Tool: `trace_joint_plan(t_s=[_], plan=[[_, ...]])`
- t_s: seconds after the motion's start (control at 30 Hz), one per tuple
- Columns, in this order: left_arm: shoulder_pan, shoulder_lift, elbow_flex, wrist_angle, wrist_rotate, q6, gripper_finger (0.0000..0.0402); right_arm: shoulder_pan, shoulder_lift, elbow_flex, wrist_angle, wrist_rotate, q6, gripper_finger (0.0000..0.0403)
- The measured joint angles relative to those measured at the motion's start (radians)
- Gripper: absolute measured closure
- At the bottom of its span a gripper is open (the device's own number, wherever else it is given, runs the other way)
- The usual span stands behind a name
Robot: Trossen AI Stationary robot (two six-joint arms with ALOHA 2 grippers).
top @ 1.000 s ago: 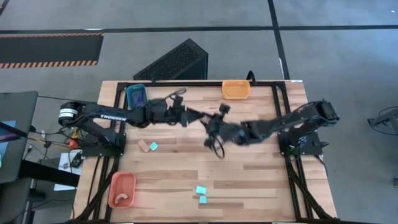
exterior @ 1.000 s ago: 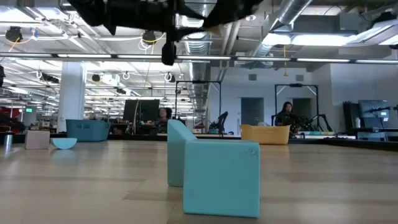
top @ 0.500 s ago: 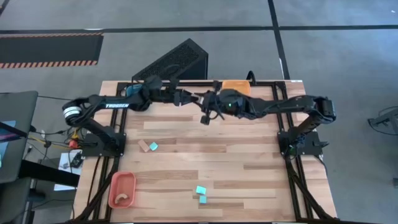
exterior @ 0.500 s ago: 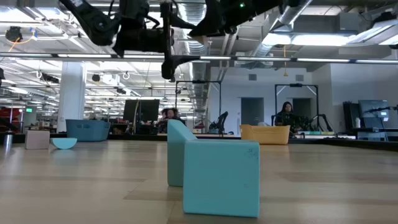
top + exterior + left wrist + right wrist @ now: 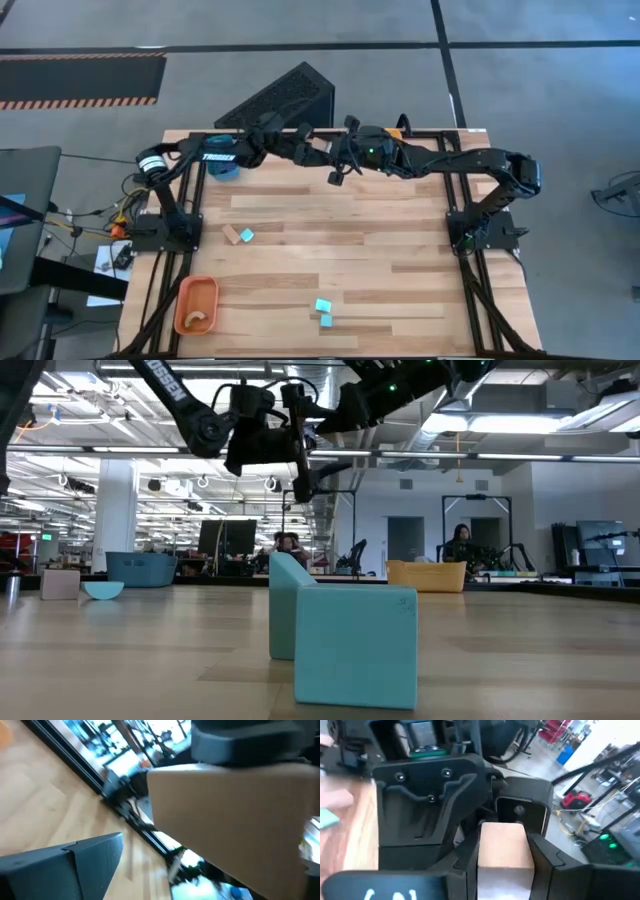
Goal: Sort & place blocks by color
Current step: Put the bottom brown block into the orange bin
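Above the far edge of the desk (image 5: 400,250) I see both end effectors meeting nose to nose, a tan wooden block (image 5: 502,846) between them, clamped in the right end effector, while the left end effector is open.

Two blocks (image 5: 322,312) touching near the table's (image 5: 400,250) front edge; another pair (image 5: 238,235) farther back, leftward.

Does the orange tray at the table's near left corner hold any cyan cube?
No. In the high view the orange tray holds only a pale curved piece, while three cyan blocks lie on the table.
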Motion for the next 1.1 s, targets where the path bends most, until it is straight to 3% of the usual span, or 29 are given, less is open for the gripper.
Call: trace_joint_plan(t_s=[0.17,0.3,0.43,0.67,1.1], plan=[[0.037,0.000,0.014,-0.016,0.074,0.004,0.0052,0.002,0.000,0.001,-0.076,0.055,-0.015,0.0272],[0.081,-0.008,0.019,-0.032,0.012,0.061,0.0051,0.013,0.007,-0.005,-0.156,0.020,0.040,0.0271],[0.097,-0.008,0.019,-0.043,0.013,0.071,0.0051,0.061,0.005,-0.005,-0.159,0.002,0.062,0.0271],[0.078,-0.008,0.019,-0.044,0.101,0.071,0.0051,0.092,0.005,-0.005,-0.142,0.114,0.061,0.0270],[0.011,-0.008,0.018,-0.049,-0.039,0.063,0.0051,0.099,0.005,-0.004,-0.045,0.145,0.020,0.0270]])
